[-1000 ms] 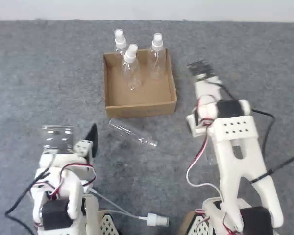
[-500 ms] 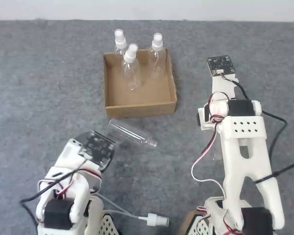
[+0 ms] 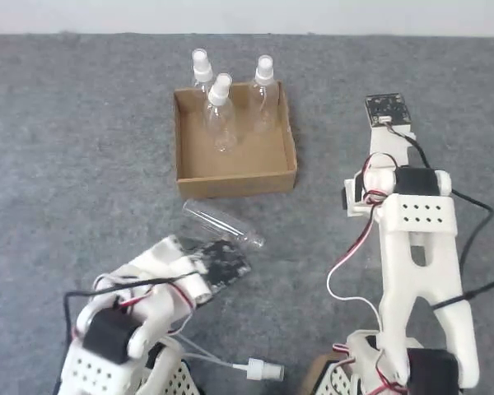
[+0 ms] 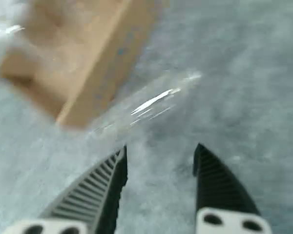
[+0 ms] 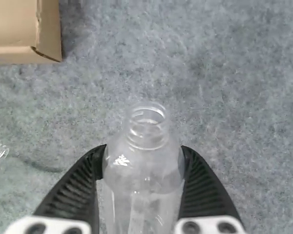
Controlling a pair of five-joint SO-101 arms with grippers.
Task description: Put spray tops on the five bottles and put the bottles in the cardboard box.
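The left arm has tipped forward and swung right, bringing the left end effector (image 4: 161, 147), jaws apart, down close to the clear uncapped plastic bottle (image 3: 222, 224) lying on the grey table (image 3: 82, 164). The right end effector (image 5: 143, 148), clasping a second clear open-necked bottle (image 5: 145, 131), has slid sideways, farther from the brown cardboard box (image 3: 235, 177)

The open cardboard box (image 3: 235, 179) sits mid-table, with three clear bottles (image 3: 221, 115) wearing white spray tops (image 3: 221, 85) upright at its far side. A capless clear bottle (image 3: 222, 224) lies on its side just near of the box. Another open-necked bottle (image 5: 145, 161) is clamped between the fingers of the right gripper (image 5: 142, 150), and a loose spray top (image 3: 263, 371) lies at the table's near edge.
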